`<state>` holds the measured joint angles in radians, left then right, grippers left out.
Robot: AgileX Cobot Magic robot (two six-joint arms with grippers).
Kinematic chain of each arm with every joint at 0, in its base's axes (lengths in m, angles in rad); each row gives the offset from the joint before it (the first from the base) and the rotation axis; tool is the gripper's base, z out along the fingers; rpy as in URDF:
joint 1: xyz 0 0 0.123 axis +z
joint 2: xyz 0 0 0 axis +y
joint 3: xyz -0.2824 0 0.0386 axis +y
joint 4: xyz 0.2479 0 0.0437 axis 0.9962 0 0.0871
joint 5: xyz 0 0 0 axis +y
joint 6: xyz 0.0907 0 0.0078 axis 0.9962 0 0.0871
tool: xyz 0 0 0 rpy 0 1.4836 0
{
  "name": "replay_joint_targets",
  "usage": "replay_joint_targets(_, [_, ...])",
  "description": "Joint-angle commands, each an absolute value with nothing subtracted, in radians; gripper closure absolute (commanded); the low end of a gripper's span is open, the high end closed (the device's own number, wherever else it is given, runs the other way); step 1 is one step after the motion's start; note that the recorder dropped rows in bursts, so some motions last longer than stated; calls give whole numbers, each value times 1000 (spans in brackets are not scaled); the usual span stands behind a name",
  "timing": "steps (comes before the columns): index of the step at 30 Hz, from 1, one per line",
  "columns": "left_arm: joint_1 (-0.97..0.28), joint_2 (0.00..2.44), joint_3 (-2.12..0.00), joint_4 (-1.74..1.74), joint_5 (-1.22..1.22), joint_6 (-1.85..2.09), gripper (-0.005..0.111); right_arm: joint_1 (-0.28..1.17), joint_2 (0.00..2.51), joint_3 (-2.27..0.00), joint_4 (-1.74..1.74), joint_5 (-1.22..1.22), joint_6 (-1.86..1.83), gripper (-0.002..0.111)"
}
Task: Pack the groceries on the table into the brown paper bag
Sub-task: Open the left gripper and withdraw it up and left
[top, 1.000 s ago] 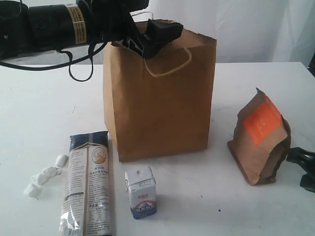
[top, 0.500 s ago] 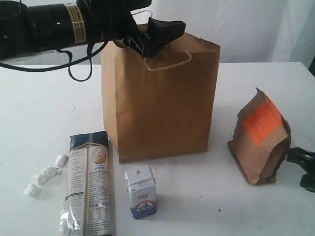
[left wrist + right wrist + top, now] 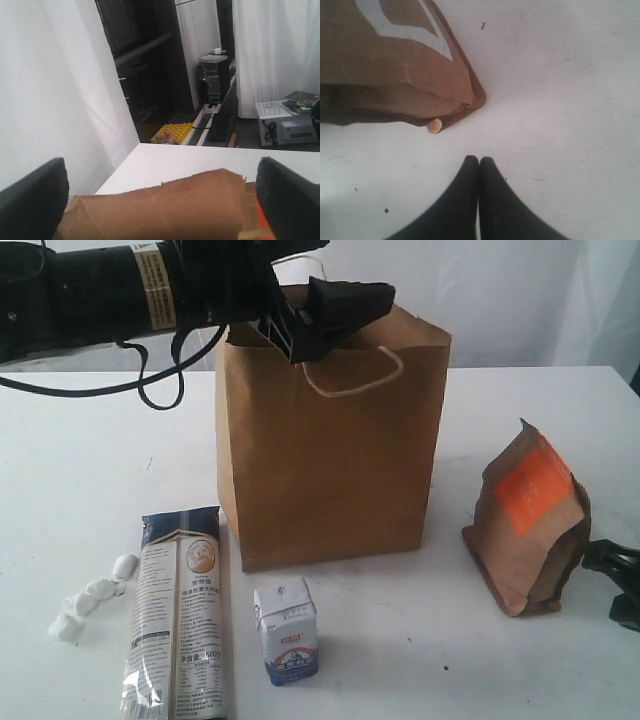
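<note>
2 hands: L hand (image 3: 161,200) agape, over bag (image 3: 330,460) mouth — R hand (image 3: 479,161) closed.

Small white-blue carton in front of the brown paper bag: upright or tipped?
Upright. The small white-blue carton stands on its base on the white tabletop, folded top uppermost.

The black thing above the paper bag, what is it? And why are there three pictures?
It's one of a robot's two arms. Its left gripper, a two-fingered claw, is wide open over the brown paper bag, with nothing in it. One picture looks at the whole white table. The other two come from little cameras on the arms' wrists. The right gripper is pinched shut, empty, near the orange-labelled pouch. Waiting on the table are a long noodle packet, a small white-blue carton and white wrapped sweets.
</note>
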<state>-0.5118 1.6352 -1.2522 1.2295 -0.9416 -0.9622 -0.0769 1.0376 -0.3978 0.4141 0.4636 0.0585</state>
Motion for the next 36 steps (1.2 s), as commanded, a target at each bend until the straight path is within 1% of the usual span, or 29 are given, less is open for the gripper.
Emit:
replay_joint_targets(1, [-512, 1599, -1257, 1314, -995, -996, 1, -77, 1040, -395, 413, 452, 46, 108])
replay_joint_targets(3, [-512, 1566, -1257, 1489, -1000, -1023, 1, -77, 1040, -395, 413, 452, 46, 108])
replay_joint_targets(5, [-512, 1536, -1257, 1698, -1009, -1197, 1, -77, 1040, -395, 413, 452, 46, 108])
replay_joint_targets(6, [-512, 1524, -1257, 1744, -1048, -1345, 1, -77, 1040, -395, 413, 452, 46, 108])
replay_joint_targets(8, [-512, 1522, -1257, 1744, -1185, -1515, 1, -77, 1040, -395, 413, 452, 46, 108])
replay_joint_targets(9, [-512, 1522, -1257, 1744, -1221, -1534, 1, -77, 1040, -395, 413, 452, 46, 108])
replay_joint_targets(15, [-512, 1523, -1257, 1744, -1221, -1694, 2, -77, 1033, -405, 425, 473, 46, 108])
replay_joint_targets(19, [-512, 1523, -1257, 1744, -1221, -1736, 2, -77, 998, -454, 458, 576, -15, 108])
replay_joint_targets(21, [-512, 1523, -1257, 1744, -1221, -1761, 4, -77, 972, -484, 460, 628, -71, 108])
replay_joint_targets(23, [-510, 1523, -1257, 1744, -1221, -1754, 13, -77, 941, -522, 461, 682, -106, 108])
replay_joint_targets(24, [-510, 1523, -1257, 1744, -1221, -1746, 21, -77, 922, -541, 463, 700, -112, 108])
replay_joint_targets(25, [-508, 1523, -1257, 1744, -1167, -1685, 44, -77, 883, -579, 479, 725, -112, 108])
replay_joint_targets(26, [-500, 1523, -1257, 1744, -1146, -1652, 59, -77, 864, -597, 484, 735, -112, 108])
replay_joint_targets(27, [-479, 1523, -1257, 1744, -1103, -1574, 93, -77, 826, -641, 510, 760, -140, 108])
replay_joint_targets(28, [-466, 1523, -1257, 1744, -1090, -1571, 106, -77, 810, -658, 525, 769, -166, 108])
replay_joint_targets(30, [-424, 1523, -1257, 1744, -1067, -1581, 106, -77, 761, -714, 577, 813, -271, 108])
replay_joint_targets(33, [-320, 1523, -1257, 1744, -995, -1728, 107, -77, 697, -743, 656, 867, -422, 108])
replay_joint_targets(36, [-181, 1523, -1257, 1744, -951, -1793, 107, -77, 677, -745, 651, 902, -478, 108])
